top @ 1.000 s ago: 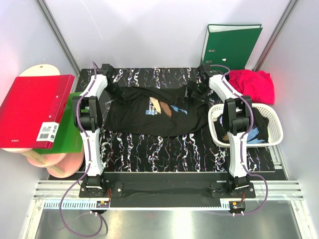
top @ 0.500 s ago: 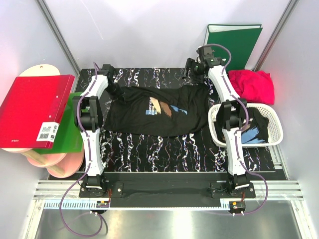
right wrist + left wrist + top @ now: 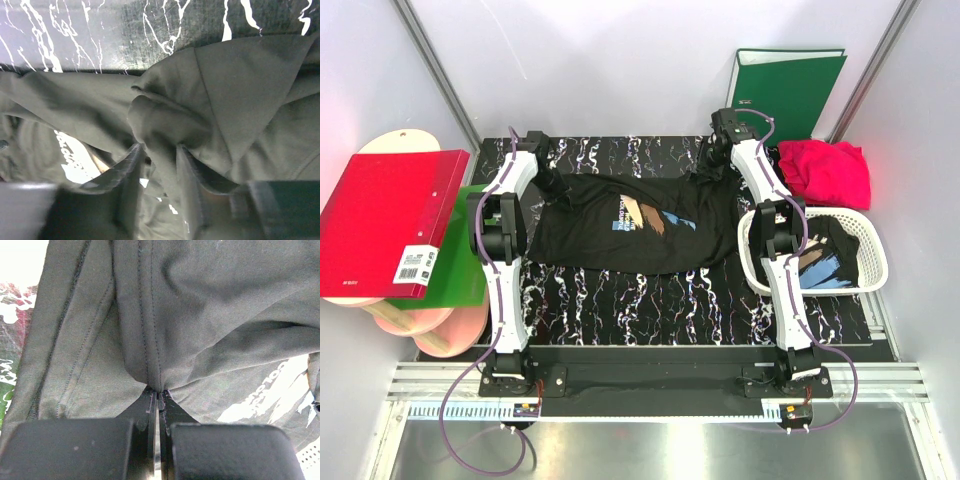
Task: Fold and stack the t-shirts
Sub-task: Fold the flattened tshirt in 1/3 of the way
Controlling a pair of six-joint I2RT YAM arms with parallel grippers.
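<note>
A black t-shirt point(image 3: 640, 225) with a tan, white and blue chest print lies spread across the dark marbled table point(image 3: 620, 300). My left gripper point(image 3: 552, 190) point(image 3: 159, 392) is shut on a seam fold of the shirt's far left part. My right gripper point(image 3: 713, 170) point(image 3: 159, 150) is at the shirt's far right corner. Its fingers stand apart, with a bunched fold of the black cloth point(image 3: 165, 120) between them. A crimson-pink t-shirt point(image 3: 830, 170) lies crumpled at the back right. Another black printed t-shirt point(image 3: 830, 255) sits in the basket.
A white lattice basket point(image 3: 760, 280) stands at the table's right edge beside the right arm. A green binder point(image 3: 785, 90) leans on the back wall. A red binder point(image 3: 385, 220), a green one point(image 3: 460, 265) and round boards point(image 3: 420, 325) lie off the table's left side.
My right gripper rose toward the back wall, then came down on the shirt's far right corner with its jaws narrowing around a fold. The left gripper has kept its hold and place.
</note>
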